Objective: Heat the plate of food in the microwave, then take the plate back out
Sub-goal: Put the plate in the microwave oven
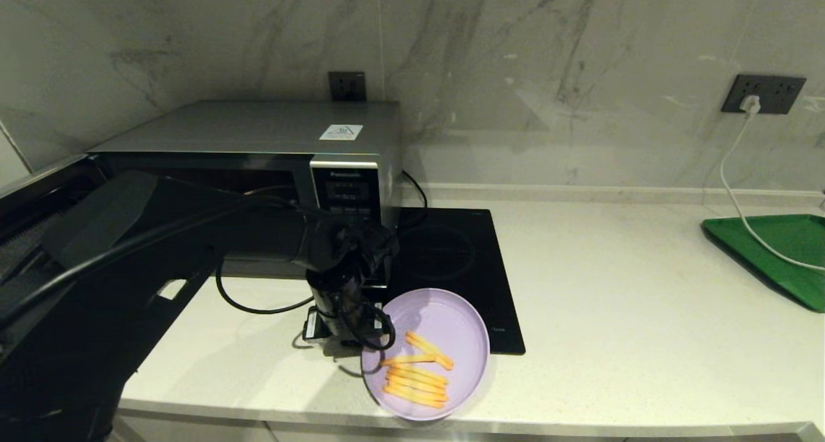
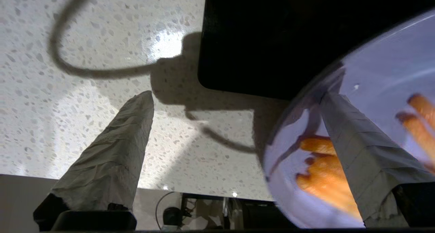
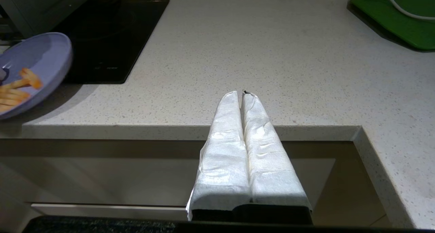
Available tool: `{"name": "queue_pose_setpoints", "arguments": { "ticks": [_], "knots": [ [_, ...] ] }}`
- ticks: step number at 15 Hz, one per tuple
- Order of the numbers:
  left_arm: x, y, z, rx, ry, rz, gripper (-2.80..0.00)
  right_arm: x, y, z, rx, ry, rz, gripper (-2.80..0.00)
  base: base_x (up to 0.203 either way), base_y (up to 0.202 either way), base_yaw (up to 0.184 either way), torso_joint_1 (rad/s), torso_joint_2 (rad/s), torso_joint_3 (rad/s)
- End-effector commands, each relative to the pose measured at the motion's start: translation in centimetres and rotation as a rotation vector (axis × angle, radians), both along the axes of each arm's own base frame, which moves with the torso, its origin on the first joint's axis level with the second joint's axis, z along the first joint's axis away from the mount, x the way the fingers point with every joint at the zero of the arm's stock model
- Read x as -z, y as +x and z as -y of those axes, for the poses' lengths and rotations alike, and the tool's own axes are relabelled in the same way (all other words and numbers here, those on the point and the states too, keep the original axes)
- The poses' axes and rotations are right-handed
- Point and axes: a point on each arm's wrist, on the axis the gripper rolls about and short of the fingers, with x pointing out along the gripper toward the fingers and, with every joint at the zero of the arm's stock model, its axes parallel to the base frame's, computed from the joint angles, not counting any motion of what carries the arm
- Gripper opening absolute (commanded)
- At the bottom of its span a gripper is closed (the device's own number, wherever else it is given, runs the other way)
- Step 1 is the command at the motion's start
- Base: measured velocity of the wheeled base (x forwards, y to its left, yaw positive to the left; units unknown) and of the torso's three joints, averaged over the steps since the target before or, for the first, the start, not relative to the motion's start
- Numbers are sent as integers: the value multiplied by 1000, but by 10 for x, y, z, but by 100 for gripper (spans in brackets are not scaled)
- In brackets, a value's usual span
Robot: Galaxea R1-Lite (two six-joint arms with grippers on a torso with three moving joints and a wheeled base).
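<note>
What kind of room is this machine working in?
Most likely a home-style kitchen: a microwave stands on a speckled stone countertop beside a flat black induction hob, with a marble-look wall behind.

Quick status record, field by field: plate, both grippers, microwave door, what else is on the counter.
plate of food: on the counter's front edge, partly over the hob corner, fries toward its front
left gripper: at the plate's left rim, open; one finger over the plate, the other outside it
right gripper: shut, empty, at the counter's front edge, away from the plate
microwave: back left; door state unclear, arm blocks it
induction hob: beside the microwave
green tray: far right, white cable across it
</note>
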Motion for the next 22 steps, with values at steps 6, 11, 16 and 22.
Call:
{"name": "queue_pose_setpoints", "arguments": {
  "ticks": [6, 11, 16, 22],
  "knots": [
    [2, -1, 3, 6, 7, -6, 0, 0, 0, 0, 0, 1, 0, -280, 0, 0, 0, 0, 0, 0],
    [0, -3, 8, 24, 4, 4, 0, 0, 0, 0, 0, 1, 0, -280, 0, 0, 0, 0, 0, 0],
    [7, -1, 9, 23, 11, -12, 0, 0, 0, 0, 0, 1, 0, -280, 0, 0, 0, 0, 0, 0],
    [9, 0, 9, 20, 13, -15, -280, 0, 0, 0, 0, 1, 0, -280, 0, 0, 0, 0, 0, 0]
  ]
}}
